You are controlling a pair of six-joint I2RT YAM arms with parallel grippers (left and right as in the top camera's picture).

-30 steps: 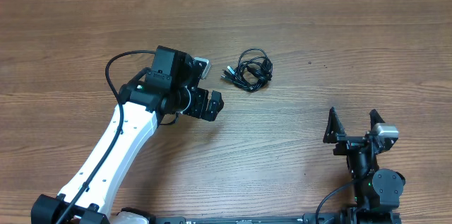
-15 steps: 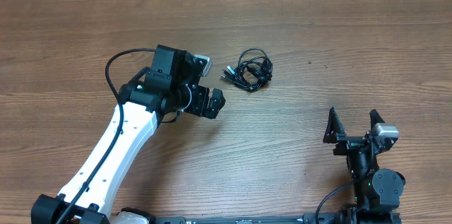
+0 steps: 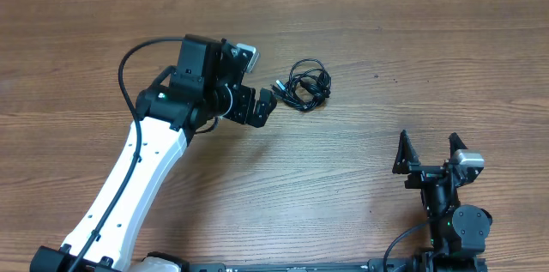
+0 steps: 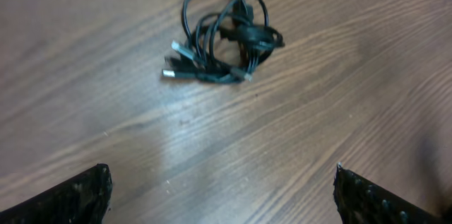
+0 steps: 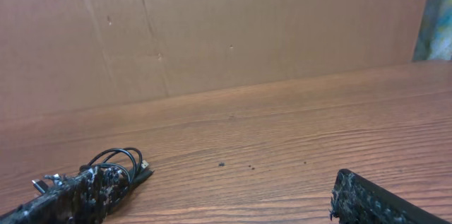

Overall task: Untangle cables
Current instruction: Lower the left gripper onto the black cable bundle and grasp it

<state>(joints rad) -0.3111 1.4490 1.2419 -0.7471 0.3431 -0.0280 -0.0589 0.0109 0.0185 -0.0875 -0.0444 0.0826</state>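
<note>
Cables [image 3: 303, 84], thin black knotted cords, lie just ahead of our spread left gripper [image 4: 219, 178]; our right gripper [image 3: 428, 148] gapes well apart.

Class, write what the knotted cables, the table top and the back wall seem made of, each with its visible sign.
Cables: black rubbery or plastic sheath, slight sheen; plug tips look silvery metal. Table top: wood or wood-look laminate, matt brown grain lines. Back wall: probably cardboard, dull tan with creases.
</note>
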